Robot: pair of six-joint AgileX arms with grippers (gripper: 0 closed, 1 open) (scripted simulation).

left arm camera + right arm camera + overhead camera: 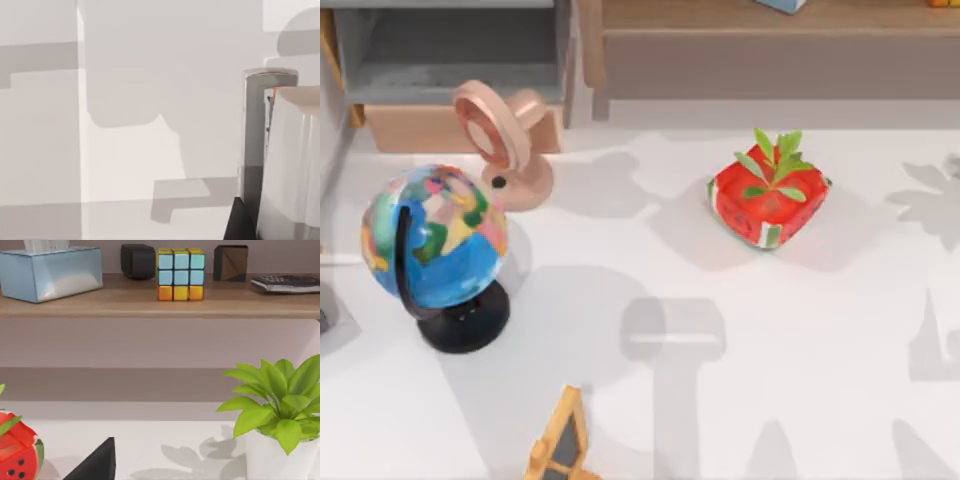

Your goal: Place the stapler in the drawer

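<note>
While the drawer point(450, 60) is standing open at the far left of the desk point(840, 300), ready to receive, I cannot tell where the stapler is, or my hands' state.

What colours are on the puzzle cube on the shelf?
The puzzle cube shows light blue squares on its upper rows and orange and yellow along the bottom, best in the right wrist view.

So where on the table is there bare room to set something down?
The widest bare patch is the table in front of the red watermelon-patterned box, running to the right edge. A narrower strip lies between that box and the pink desk fan. The left is crowded: globe, fan, and the yellow-framed wedge near the front.
</note>
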